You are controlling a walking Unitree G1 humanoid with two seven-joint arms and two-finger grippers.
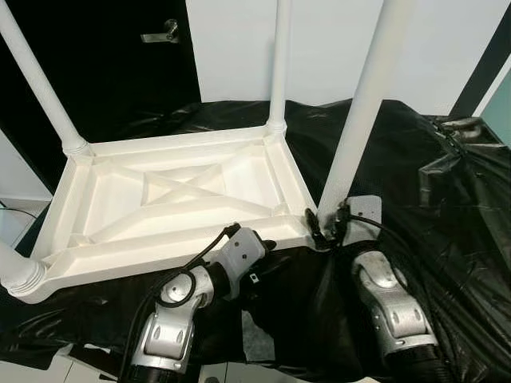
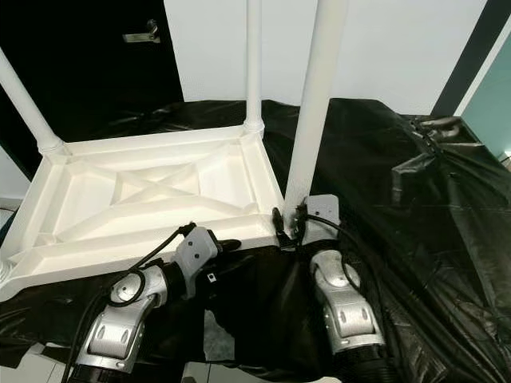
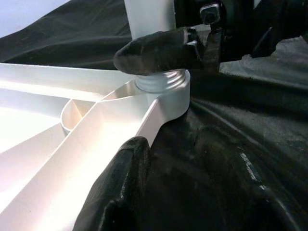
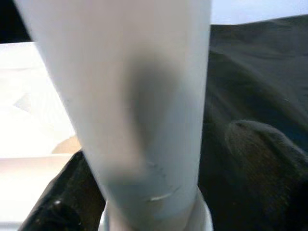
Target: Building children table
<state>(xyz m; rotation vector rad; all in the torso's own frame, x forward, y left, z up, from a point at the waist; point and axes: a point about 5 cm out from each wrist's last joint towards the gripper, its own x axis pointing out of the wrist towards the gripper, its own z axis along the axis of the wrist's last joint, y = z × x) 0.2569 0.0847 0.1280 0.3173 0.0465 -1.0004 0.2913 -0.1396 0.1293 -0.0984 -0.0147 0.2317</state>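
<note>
A white wall (image 1: 335,48) fills the upper middle and right of the frame. At the upper left stands a black door (image 1: 112,72) with a silver lever handle (image 1: 160,33). A dark vertical strip (image 1: 487,68) and a teal panel (image 1: 501,108) sit at the right edge. Crinkled black plastic sheeting (image 1: 447,215) covers the surface below. Pale floor (image 1: 16,219) shows at left.

One upturned white tabletop (image 1: 172,203), four legs (image 1: 363,104), one black sheet (image 1: 415,152).
</note>
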